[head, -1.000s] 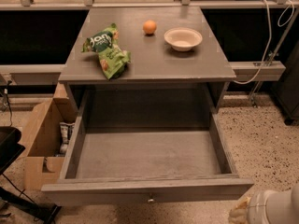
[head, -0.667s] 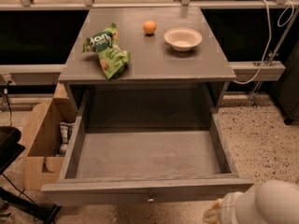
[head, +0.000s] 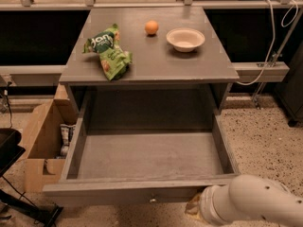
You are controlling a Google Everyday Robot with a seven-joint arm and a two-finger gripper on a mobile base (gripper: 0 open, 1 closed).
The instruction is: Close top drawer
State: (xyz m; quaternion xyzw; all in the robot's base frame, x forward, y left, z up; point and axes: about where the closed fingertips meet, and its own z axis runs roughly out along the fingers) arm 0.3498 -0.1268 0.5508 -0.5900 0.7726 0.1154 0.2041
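Camera view, top drawer (head: 150, 156) standing wide open at lower centre, gripper (head: 195, 206) lower right beside its front, open or closed cannot tell

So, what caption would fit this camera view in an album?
Top drawer open and empty; gripper low at its front, right of the knob; green bag, orange, bowl on top.

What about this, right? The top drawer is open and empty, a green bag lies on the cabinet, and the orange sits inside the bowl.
One slip: the orange sits beside the bowl, apart from it, as the camera view shows. The top drawer is open and empty, the green bag lies on the cabinet; the pincer is by the drawer front's right end.
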